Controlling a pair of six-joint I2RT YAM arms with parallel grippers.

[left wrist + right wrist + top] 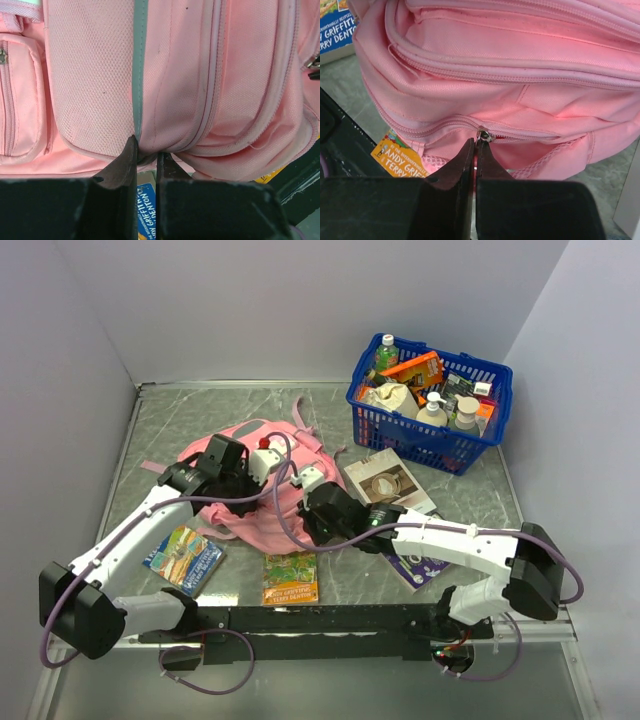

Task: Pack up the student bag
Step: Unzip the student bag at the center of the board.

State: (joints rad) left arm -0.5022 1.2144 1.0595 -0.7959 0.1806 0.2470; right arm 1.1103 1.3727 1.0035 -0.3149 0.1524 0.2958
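The student bag (243, 434), a soft pink backpack, lies left of the table's middle. My left gripper (250, 483) is over it; in the left wrist view the gripper (145, 151) is shut, pinching a fold of the bag (200, 90) at its lower edge beside a grey strip (139, 75). My right gripper (300, 508) is at the bag's right side; in the right wrist view the gripper (475, 144) is shut on the metal zipper pull (483, 135) of a lower zip on the bag (510, 60). To the pull's right the zip is slightly parted.
A blue-covered book (183, 558) and an orange-covered book (290, 578) lie in front of the bag. A tan book (388, 480) and a purple one (415, 565) lie to the right. A blue plastic basket (405, 435) full of bottles and boxes stands at the back right.
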